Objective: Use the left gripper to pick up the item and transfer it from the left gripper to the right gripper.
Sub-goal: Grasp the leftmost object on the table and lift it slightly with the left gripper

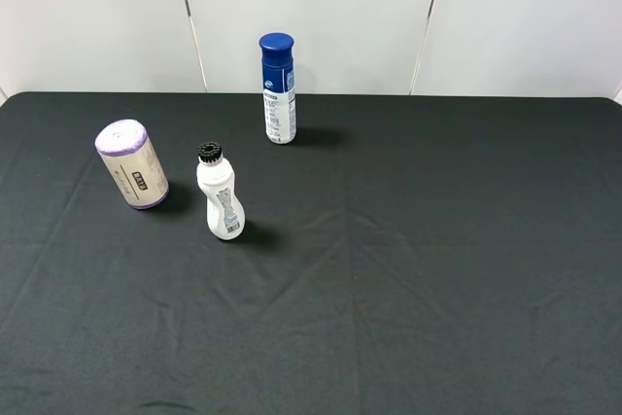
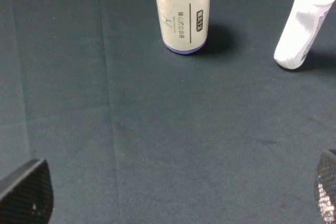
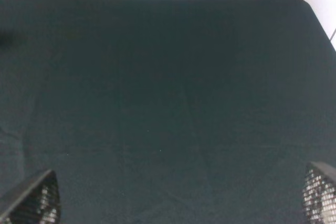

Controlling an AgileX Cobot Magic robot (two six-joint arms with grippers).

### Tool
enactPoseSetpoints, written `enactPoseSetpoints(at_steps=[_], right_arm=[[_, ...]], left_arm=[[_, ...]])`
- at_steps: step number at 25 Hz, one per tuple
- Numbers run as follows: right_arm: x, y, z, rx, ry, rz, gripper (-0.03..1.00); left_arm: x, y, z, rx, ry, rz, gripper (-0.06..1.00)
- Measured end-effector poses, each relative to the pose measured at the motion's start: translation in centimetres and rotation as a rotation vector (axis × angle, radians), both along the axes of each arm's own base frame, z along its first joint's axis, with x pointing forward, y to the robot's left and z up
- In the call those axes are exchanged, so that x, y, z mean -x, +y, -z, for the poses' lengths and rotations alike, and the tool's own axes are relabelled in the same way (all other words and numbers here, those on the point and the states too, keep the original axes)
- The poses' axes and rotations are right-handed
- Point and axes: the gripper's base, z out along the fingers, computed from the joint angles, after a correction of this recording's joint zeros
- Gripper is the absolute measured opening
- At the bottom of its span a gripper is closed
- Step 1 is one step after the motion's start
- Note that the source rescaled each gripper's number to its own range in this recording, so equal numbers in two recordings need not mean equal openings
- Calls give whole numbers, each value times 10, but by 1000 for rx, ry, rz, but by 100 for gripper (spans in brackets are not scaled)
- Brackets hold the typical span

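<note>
Approach stage: the lilac-ended, cream-wrapped cylindrical roll (image 1: 131, 164) stands ungrasped near the left edge of the desk (image 1: 437, 289). The black left gripper (image 2: 176, 195), jaws spread, must be advanced and closed around it.

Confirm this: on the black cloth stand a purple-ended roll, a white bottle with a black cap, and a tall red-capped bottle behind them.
One mistake: the tall bottle has a blue cap, not red; the exterior high view shows it. The purple-ended roll, white bottle and black cloth are as stated.
</note>
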Motion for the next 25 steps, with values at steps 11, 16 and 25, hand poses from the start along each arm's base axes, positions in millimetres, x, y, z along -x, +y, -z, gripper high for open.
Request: enactPoseSetpoints(at_steps=[11, 16, 25], right_arm=[[0, 0, 0, 0, 0, 0, 100], [0, 0, 0, 0, 0, 0, 100], [0, 0, 0, 0, 0, 0, 100]], left_arm=[[-6, -1, -45, 2, 18, 6, 100], [-30, -1, -81, -4, 116, 8, 100], [-92, -2, -114, -4, 270, 12, 100]])
